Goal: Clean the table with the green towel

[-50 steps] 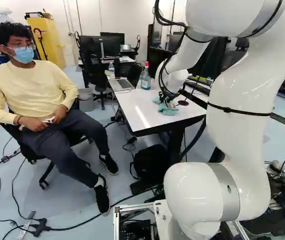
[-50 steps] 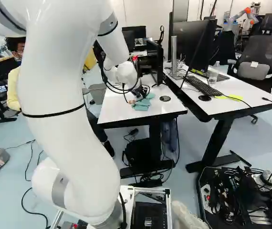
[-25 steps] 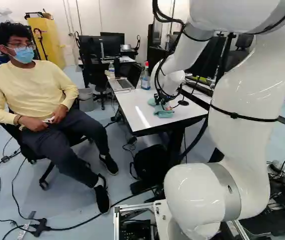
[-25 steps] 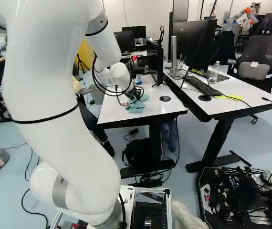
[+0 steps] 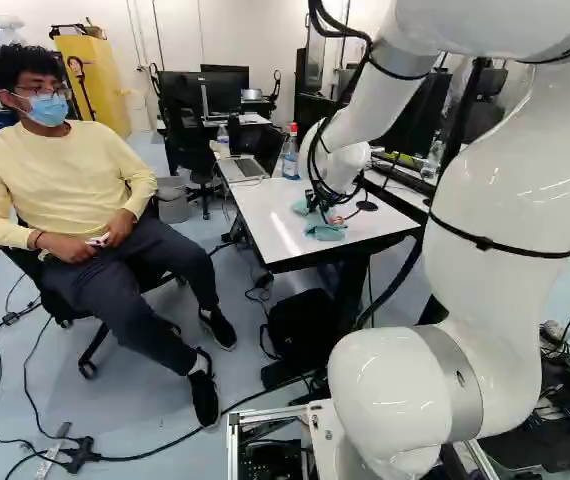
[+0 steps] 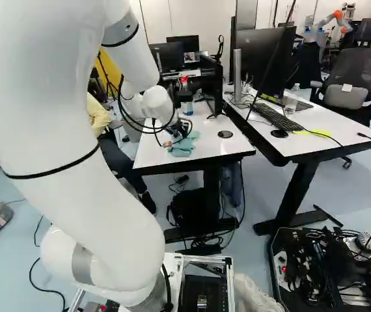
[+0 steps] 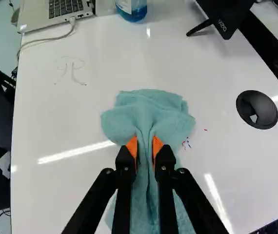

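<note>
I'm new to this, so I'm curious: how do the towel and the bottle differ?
The towel lies crumpled, pinched in the pincer; the bottle stands upright, ungripped. The towel is teal cloth; the bottle is see-through, holding blue liquid. Both are on the table.

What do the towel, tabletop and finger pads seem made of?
Towel: soft, matte cloth, likely terry or microfibre, from its folds and fuzzy edge. Tabletop: smooth, glossy, perhaps laminate, from its sharp light streaks. Finger pads: dull orange, no glare; rubber or plastic, can't tell which.
</note>
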You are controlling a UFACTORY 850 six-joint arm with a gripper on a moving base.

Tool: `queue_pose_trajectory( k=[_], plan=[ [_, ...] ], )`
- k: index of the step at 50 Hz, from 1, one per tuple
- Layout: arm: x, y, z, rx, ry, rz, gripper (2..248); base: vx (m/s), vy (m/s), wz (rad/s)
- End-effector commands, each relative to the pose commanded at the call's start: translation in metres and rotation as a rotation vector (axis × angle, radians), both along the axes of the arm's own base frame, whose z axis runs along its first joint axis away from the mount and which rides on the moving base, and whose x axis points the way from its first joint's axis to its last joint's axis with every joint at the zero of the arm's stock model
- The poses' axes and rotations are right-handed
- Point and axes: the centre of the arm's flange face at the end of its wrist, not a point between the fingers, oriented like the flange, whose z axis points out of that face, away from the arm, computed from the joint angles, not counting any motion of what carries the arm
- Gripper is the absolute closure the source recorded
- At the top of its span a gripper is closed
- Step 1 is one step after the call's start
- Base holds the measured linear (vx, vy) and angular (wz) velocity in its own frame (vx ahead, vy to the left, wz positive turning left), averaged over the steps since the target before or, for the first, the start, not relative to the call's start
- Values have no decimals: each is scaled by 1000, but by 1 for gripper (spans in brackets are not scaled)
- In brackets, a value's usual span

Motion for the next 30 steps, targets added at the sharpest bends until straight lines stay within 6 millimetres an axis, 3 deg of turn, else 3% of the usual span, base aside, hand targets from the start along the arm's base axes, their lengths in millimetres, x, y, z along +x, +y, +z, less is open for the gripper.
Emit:
queue_pose_trajectory(
  k=[30],
  plan=[
    [-63,31,28,28,24,36,194,0,0,0]
  ],
)
